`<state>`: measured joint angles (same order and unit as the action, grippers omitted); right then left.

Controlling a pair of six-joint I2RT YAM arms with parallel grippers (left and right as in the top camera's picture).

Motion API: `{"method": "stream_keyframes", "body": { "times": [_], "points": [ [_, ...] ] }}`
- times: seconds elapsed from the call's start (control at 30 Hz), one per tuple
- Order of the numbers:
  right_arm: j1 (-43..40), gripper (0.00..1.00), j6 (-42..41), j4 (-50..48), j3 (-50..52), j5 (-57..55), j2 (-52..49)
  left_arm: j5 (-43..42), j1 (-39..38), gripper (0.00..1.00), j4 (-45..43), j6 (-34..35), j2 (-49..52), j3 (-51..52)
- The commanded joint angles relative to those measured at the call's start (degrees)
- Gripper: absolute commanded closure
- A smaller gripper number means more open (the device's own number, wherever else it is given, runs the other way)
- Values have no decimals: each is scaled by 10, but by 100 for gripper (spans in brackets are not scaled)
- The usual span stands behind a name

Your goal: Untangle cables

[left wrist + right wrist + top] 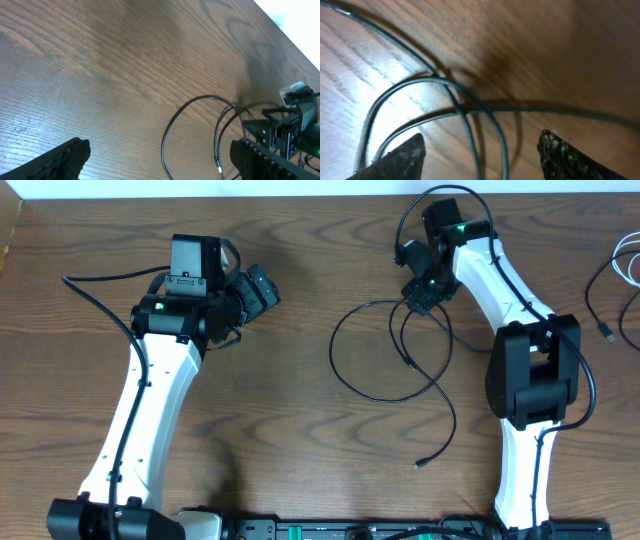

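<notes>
Black cables point(427, 80) looped, crossing just beneath spread right claw point(482, 144)

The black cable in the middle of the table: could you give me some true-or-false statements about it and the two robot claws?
1. The black cable lies in loose loops on the wooden table. True.
2. The left gripper is holding it. False: its jaws stand open and empty, away from the cable.
3. The right gripper hangs over crossing strands with its jaws open. True.
4. The white cable is knotted into the black one. False: it lies apart, far off to the right.
</notes>
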<state>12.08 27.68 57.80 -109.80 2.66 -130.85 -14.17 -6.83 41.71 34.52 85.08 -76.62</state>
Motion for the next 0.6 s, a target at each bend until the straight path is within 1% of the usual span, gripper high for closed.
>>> {"method": "stream_keyframes", "body": {
  "times": [0.0, 0.03, 0.1, 0.3, 0.4, 0.47, 0.5, 0.53, 0.57],
  "points": [
    [-3, 34, 112, -6, -7, 3, -7, 10, 2, 5, 0, 1, 5, -2],
    [-4, 35, 145, -6, -7, 12, -14, 10, 2, 5, 1, 1, 5, -2],
    [-6, 35, 173, -6, -6, 21, -22, 10, 2, 5, 1, 1, 5, -2],
    [-13, 36, 233, -7, -5, 25, -45, 10, 2, 5, 1, 1, 5, -2],
    [-14, 38, 252, -7, -4, 25, -60, 10, 2, 5, 0, 1, 5, -2],
    [-14, 46, 256, -6, -3, 21, -67, 10, 2, 5, 1, 1, 5, -2],
    [-15, 59, 257, -5, -3, 20, -69, 10, 2, 5, 1, 1, 5, -2],
    [-16, 65, 257, -3, -3, 20, -71, 10, 2, 5, 1, 1, 5, -2],
    [-17, 73, 257, -1, -3, 20, -71, 10, 2, 5, 0, 1, 5, -2]
  ]
}}
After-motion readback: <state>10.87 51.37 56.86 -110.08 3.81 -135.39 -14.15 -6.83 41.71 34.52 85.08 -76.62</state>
